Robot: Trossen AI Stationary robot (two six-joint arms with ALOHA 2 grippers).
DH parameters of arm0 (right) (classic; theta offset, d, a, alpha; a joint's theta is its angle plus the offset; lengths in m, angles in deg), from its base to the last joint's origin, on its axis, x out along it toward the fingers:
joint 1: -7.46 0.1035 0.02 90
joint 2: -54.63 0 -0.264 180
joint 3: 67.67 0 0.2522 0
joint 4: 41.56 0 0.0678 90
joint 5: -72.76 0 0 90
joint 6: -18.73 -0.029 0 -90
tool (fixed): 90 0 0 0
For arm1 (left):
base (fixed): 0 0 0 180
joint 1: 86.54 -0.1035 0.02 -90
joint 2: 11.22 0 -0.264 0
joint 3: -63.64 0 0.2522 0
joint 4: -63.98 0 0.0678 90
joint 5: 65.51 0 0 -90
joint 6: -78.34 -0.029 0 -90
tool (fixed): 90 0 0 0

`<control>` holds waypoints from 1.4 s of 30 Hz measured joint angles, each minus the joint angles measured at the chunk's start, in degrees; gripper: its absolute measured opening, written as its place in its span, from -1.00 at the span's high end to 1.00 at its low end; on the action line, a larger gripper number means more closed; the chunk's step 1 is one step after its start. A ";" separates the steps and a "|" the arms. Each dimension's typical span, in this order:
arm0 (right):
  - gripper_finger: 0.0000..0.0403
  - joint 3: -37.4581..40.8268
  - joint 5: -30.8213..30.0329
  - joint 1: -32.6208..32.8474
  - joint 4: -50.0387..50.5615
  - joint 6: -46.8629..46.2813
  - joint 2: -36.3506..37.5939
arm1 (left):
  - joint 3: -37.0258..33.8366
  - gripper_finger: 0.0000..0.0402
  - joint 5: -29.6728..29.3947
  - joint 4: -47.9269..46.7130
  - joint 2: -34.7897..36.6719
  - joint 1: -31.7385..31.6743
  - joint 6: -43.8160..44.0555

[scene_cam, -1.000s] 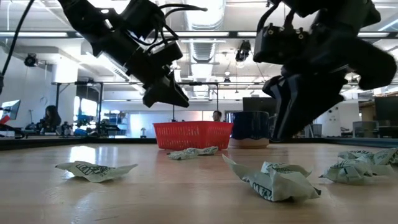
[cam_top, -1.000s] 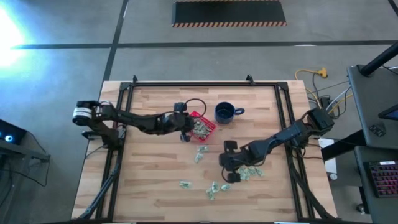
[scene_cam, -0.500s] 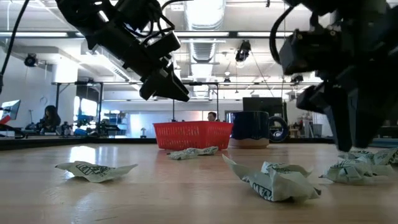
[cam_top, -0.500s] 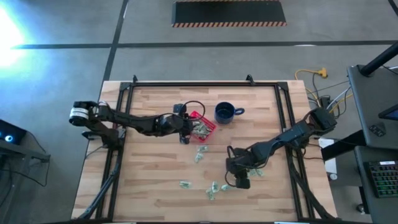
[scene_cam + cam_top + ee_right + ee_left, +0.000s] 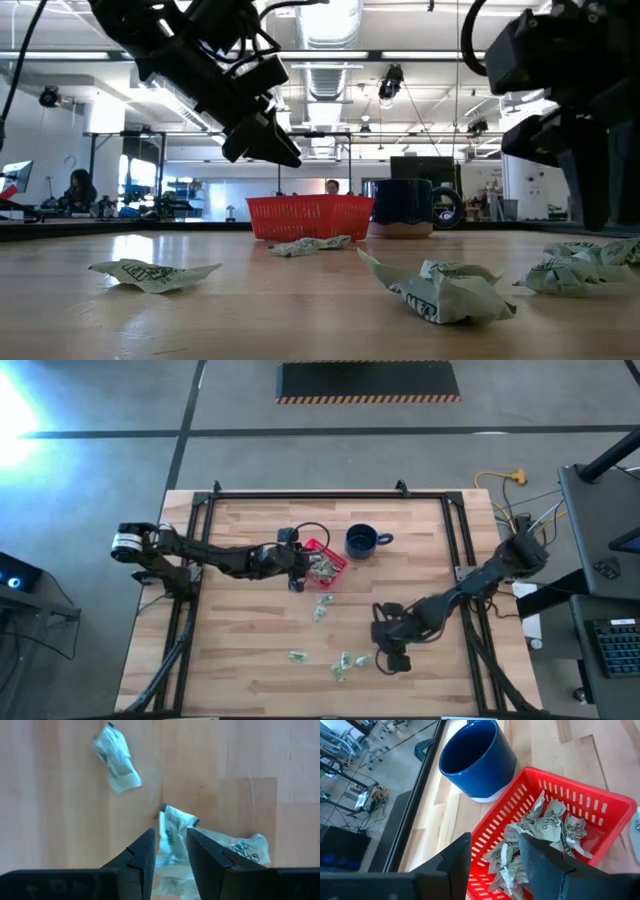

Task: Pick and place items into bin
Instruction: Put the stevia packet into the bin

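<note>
The red basket (image 5: 328, 563) stands near the table's middle, with several green-and-white wrapped pieces (image 5: 547, 827) inside it. My left gripper (image 5: 495, 842) hovers open over the basket's left side (image 5: 298, 568), raised well above the table in the low view (image 5: 265, 140). More wrapped pieces lie loose on the wood (image 5: 322, 606) (image 5: 297, 656) (image 5: 345, 661). My right gripper (image 5: 391, 657) points down, open, near the front right. Its fingers stand on either side of one loose piece (image 5: 172, 840), just above it. Another loose piece (image 5: 117, 760) lies farther off.
A dark blue mug (image 5: 361, 541) stands just right of the basket. In the low view, loose pieces (image 5: 150, 272) (image 5: 440, 288) (image 5: 578, 266) lie scattered across the near table. A black frame (image 5: 455, 530) borders the wooden top. People show far back in the room.
My right gripper has moved toward the table's near edge and slightly right, coming over a loose piece near the front. My left gripper has stayed over the basket.
</note>
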 joint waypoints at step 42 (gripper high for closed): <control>0.96 0.78 -10.19 0.32 -3.99 4.81 -1.97 | -0.90 0.25 0.07 -13.81 17.75 15.26 10.68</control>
